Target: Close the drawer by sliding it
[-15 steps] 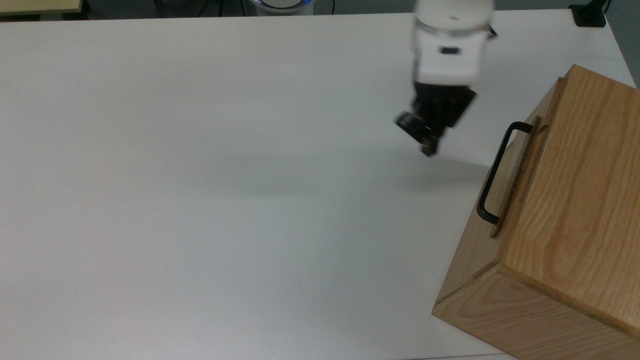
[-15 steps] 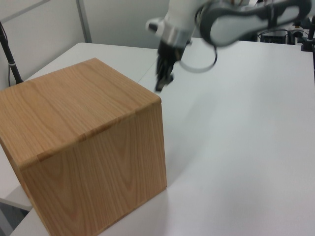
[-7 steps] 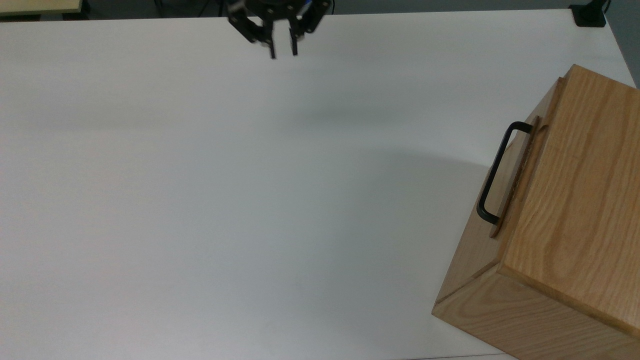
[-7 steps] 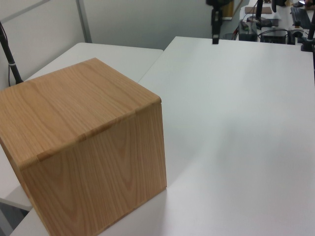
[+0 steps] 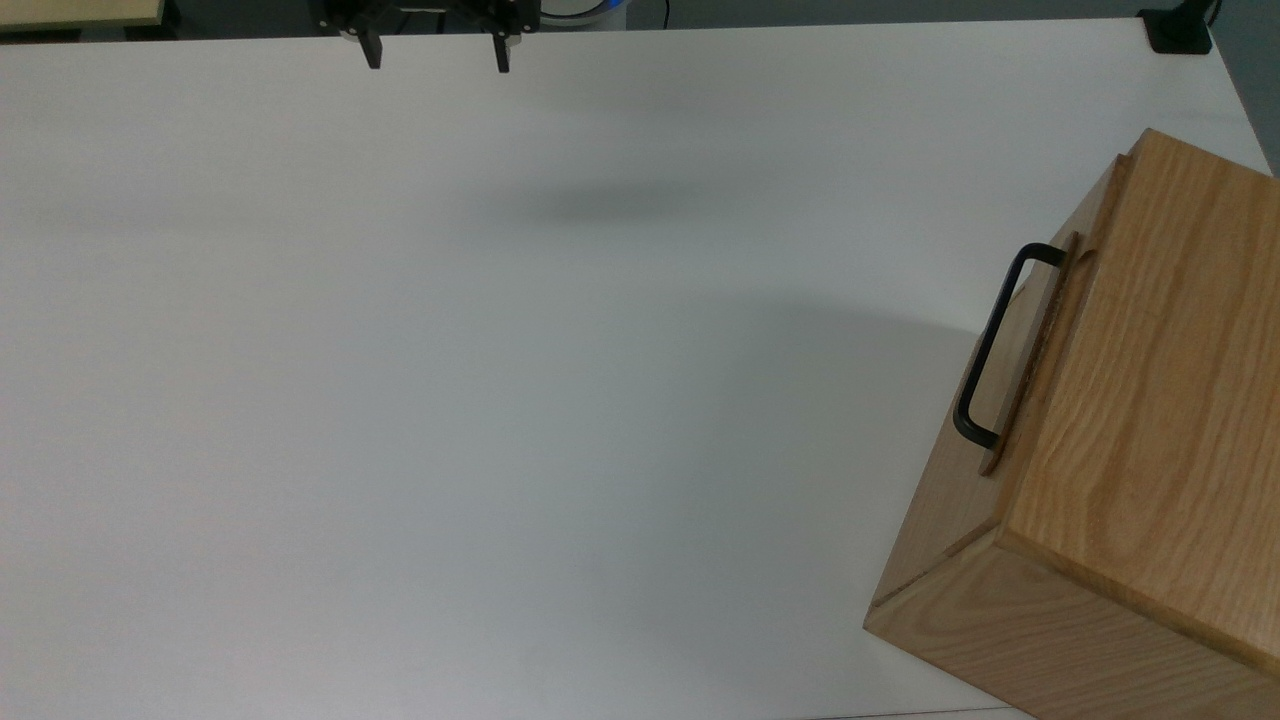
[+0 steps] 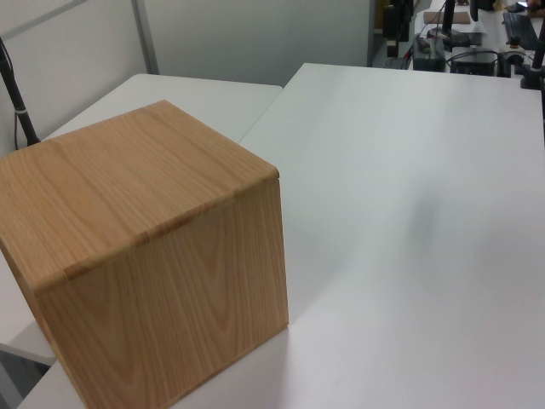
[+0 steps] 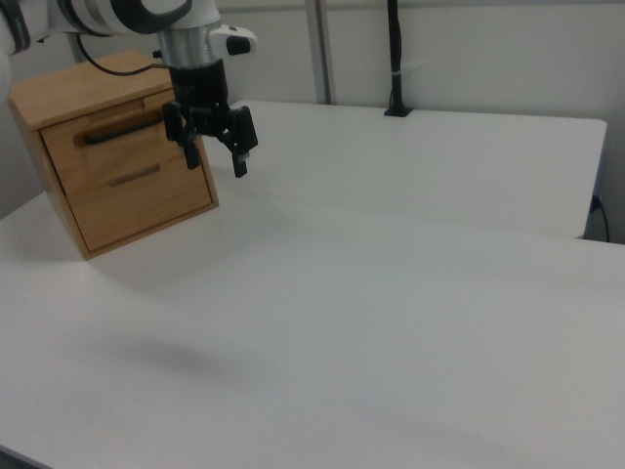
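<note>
Drawer [image 5: 1018, 350] first: it sits in the upper part of the oak-grain cabinet [image 5: 1150, 350], which stands close to one corner of the desk [image 5: 500, 400], at the top view's right. Its front panel lies almost against the cabinet face. Only a thin lip stands proud, so you can judge it shut or very nearly so. The black bar handle [image 5: 985, 360] juts out toward the open desk.

Your end effector [image 5: 436, 45] hangs over the far edge of the desk, well apart from the drawer, with its fingers [image 5: 372, 52] spread wide and nothing held between them.

Watch for these if you go back in to finish the slide:

- With the fingers spread, one of them could slip behind the handle. It would then hook the handle on the way out and drag the drawer open again.
- A push landing off the middle of the panel would likely turn the whole cabinet instead of seating the drawer. Nothing visible pins it down.
- The cabinet sits near the desk's edge, so a hard shove along the slide could walk it toward that edge.
- A low approach could scrape the desk or strike the second, smaller pull below, seen in the right view.

You will find no brand, label or readable writing on the cabinet, the drawer or the desk.
</note>
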{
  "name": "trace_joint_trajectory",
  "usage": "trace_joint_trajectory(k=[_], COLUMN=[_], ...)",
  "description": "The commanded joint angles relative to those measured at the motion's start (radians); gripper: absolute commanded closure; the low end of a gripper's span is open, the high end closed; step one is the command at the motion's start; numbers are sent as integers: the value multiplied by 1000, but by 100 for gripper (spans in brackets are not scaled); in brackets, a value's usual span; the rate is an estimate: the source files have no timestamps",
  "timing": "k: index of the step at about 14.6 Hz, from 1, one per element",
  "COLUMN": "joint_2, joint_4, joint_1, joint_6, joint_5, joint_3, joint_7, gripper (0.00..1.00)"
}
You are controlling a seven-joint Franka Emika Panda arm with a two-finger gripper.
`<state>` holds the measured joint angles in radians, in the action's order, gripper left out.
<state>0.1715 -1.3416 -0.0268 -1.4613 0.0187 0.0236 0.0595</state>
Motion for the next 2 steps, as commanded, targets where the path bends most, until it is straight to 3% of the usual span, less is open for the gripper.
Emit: trace_joint_trajectory(k=[1, 2], joint_2=[-29, -23], joint_4=[-31, -33], joint_1=[7, 7], joint_6=[7, 3], joint_5=[10, 9], joint_3=[6, 6], joint_7=[3, -1], gripper=[0, 0])
